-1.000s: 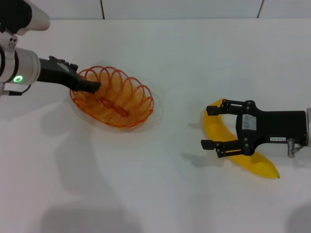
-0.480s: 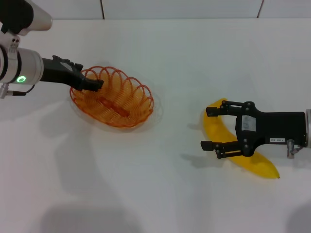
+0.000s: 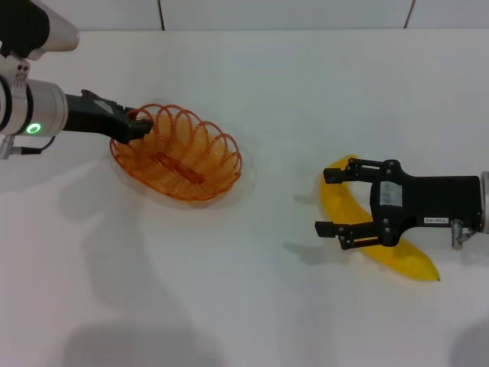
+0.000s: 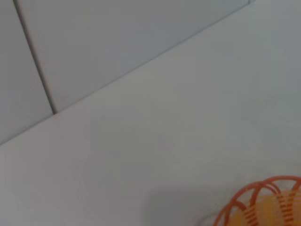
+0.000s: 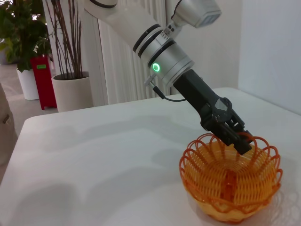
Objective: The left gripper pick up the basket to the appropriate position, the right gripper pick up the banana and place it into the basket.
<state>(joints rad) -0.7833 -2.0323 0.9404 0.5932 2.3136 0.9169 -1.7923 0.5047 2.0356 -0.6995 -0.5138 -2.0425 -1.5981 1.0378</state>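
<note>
Head view | white table (image 3: 252,306) | tiled wall (image 3: 283,14) behind

Bare table (image 3: 267,99) between basket (image 3: 183,164) — banana (image 3: 340,202)

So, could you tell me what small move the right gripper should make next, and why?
Probably lower a little and close on the banana. The right gripper hangs open over the banana's middle, both fingers reaching across above it, and the shadow suggests it is slightly above the table. The left gripper is already at the basket rim.
</note>
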